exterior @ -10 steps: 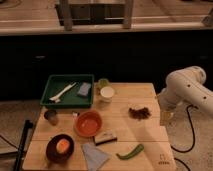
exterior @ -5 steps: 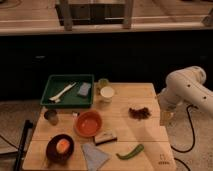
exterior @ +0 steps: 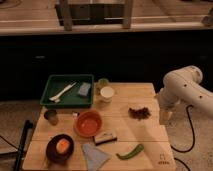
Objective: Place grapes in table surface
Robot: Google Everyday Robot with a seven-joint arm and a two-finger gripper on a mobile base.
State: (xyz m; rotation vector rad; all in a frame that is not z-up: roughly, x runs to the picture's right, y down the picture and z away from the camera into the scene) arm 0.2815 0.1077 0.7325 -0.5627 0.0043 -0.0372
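The end effector (exterior: pixel 164 118) hangs at the right edge of the frame, just off the tabletop's (exterior: pixel 145 134) side, pointing down; whether it is spread or pressed together I cannot tell. The grapes (exterior: pixel 139 113) lie on the tabletop just left of it, apart from it. Further left stand a white cup (exterior: pixel 107 93) and an orange bowl (exterior: pixel 88 123).
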